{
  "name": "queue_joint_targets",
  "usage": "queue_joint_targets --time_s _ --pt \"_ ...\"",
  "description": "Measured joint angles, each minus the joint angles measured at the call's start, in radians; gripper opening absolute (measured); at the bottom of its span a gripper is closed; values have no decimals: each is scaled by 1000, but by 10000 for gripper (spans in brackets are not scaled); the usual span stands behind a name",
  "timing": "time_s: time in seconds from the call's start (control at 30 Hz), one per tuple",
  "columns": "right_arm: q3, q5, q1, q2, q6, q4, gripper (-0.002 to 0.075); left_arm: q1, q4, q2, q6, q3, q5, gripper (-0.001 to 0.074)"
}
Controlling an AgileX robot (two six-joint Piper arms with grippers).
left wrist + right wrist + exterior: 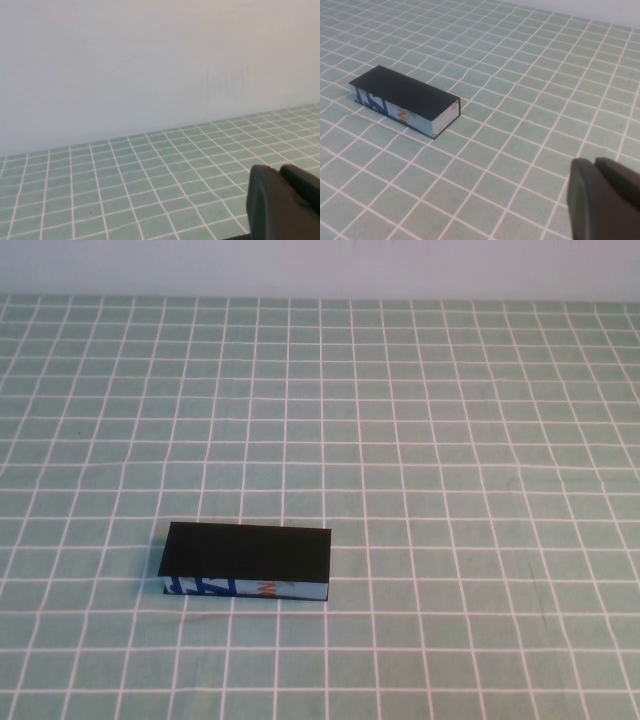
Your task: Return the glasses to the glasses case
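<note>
I am looking down on a table (480, 440) covered in a green cloth with a white grid, and neither of my arms is showing in the high view.

Starting on my left, my left gripper (282, 202) is hanging over the tablecloth facing a pale wall (150, 65) across the table. Only a dark corner of it is appearing at the edge of the left wrist view, so I cannot tell how it is set, and it is touching nothing that I can see.

Moving toward the middle, the glasses case (246, 560) is lying flat on the cloth, left of centre and toward my side of the table. Its black lid is sitting closed on top, and its white front side with blue and orange print is facing me. The glasses themselves are not showing anywhere in these views.

On my right, my right gripper (605, 200) is hovering above the cloth, well apart from the case. From its wrist camera the case (405, 100) is lying at an angle, with the printed long side and one white short end both showing. Again only a dark part of the gripper is in view, so I cannot tell how it is set.
</note>
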Motion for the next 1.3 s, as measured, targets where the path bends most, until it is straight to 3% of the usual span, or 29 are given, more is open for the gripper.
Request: queue_joint_targets --time_s 0.27,0.5,0.67,1.3 --pt "0 4 0 0 0 0 -14 81 -55 -125 -27 149 -30 2" --pt "0 4 0 0 0 0 -14 185 -57 -173 -37 163 131 2" --pt "0 4 0 0 0 0 -14 193 -47 -174 -39 163 316 1" --pt "0 4 0 0 0 0 -14 193 -35 -177 -39 163 329 1"
